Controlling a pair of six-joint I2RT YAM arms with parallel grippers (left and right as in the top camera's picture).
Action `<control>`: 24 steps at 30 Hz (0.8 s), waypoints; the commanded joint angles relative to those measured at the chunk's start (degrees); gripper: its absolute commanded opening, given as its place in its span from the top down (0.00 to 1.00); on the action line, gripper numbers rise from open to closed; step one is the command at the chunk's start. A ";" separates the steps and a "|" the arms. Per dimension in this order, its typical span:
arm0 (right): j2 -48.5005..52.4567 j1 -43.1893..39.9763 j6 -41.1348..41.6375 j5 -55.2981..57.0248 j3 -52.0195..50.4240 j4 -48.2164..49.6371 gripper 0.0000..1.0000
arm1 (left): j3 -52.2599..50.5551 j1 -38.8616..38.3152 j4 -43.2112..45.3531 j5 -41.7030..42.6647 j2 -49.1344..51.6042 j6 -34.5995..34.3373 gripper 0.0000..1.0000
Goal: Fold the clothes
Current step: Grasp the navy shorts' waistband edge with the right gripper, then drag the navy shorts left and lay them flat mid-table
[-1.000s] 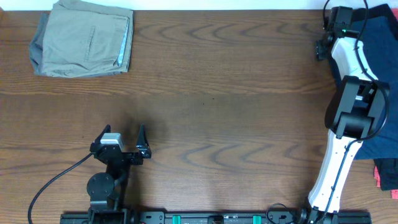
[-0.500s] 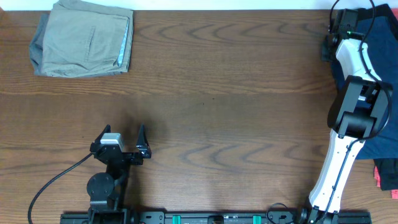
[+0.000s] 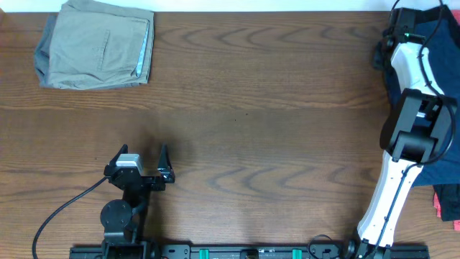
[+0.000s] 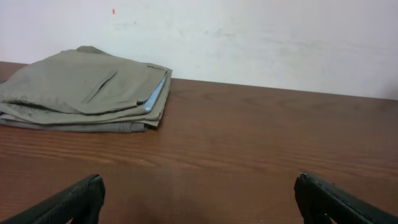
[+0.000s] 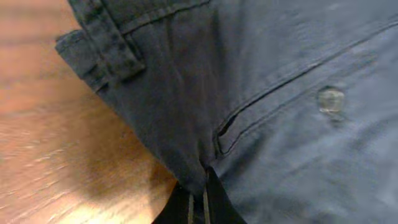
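Dark navy shorts (image 3: 451, 79) lie at the table's far right edge, partly under my right arm. In the right wrist view the navy shorts (image 5: 280, 124) show a belt loop, a pocket slit and a button, and my right gripper (image 5: 199, 186) is shut on their edge near the pocket. From overhead my right gripper (image 3: 381, 54) sits at that left edge of the cloth. Khaki shorts (image 3: 97, 43) lie folded at the far left corner, and the left wrist view also shows the khaki shorts (image 4: 87, 87). My left gripper (image 3: 142, 150) rests near the front left, open and empty, its jaws (image 4: 198, 186) wide apart.
A black and coral-red garment (image 3: 447, 203) lies at the front right edge by the right arm's base. A cable (image 3: 57, 212) loops from the left arm's base. A pale wall (image 4: 249, 31) stands behind the table's far edge.
My right gripper has shut on the edge of the navy shorts, and its wrist has shifted slightly to the right. The left arm has not moved.
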 commanded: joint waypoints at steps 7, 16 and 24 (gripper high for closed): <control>-13.97 -0.61 8.92 1.09 0.09 -5.29 0.99 | -0.98 0.24 -1.90 1.03 -0.11 0.79 0.02; -21.27 1.60 9.66 -2.93 0.09 -11.19 0.99 | -0.98 0.24 -1.90 1.03 -0.11 0.79 0.02; -23.08 11.85 9.66 -16.68 -0.02 -14.05 0.99 | -0.98 0.24 -1.90 1.05 -0.11 0.79 0.02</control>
